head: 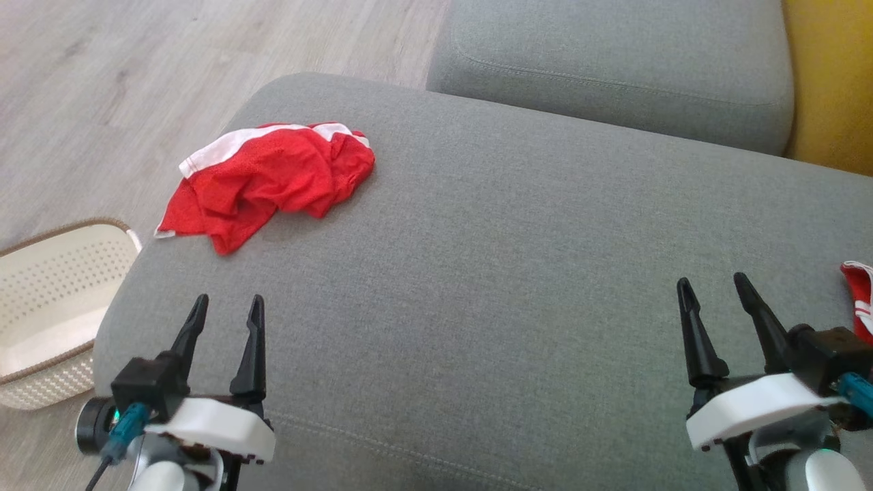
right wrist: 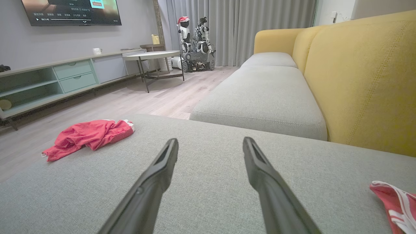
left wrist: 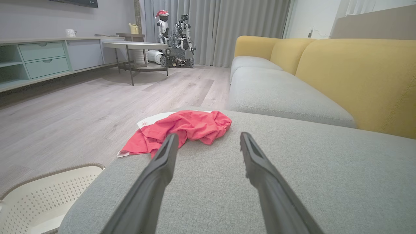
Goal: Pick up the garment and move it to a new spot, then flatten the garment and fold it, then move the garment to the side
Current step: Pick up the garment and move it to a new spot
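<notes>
Status: task looks to be at its very start.

Garment [head: 269,181]: red mesh fabric with a white band, lying in a crumpled heap on the grey seat cushion [head: 511,273], at the far left corner. Its lower left tip reaches the cushion's edge. It is bunched and creased, not spread and not folded.

Left gripper [head: 229,300]: jaws apart, nothing between them. It hovers over the near left part of the cushion, fingers pointing toward the garment but clearly apart from it. In the left wrist view the heap lies ahead and a little left of the fingers.

Right gripper [head: 712,279]: jaws apart and empty, over the near right part of the cushion, well away from the garment.

Other items: a pale perforated basket [head: 41,389] stands on the floor [head: 102,82] just beside the cushion's left edge. A second red-and-white cloth [head: 861,296] lies on the cushion just right of the right gripper, cut off by the picture edge. I cannot tell what it is or whether it is folded.

Done, by my reading: none of the steps for this garment.

Left to do: pick up, carry to a new spot (the bare middle of the cushion seems the likely place), flatten, fold, then shift aside.

Note: the left gripper is the nearer one and looks best placed for the first reach.
</notes>
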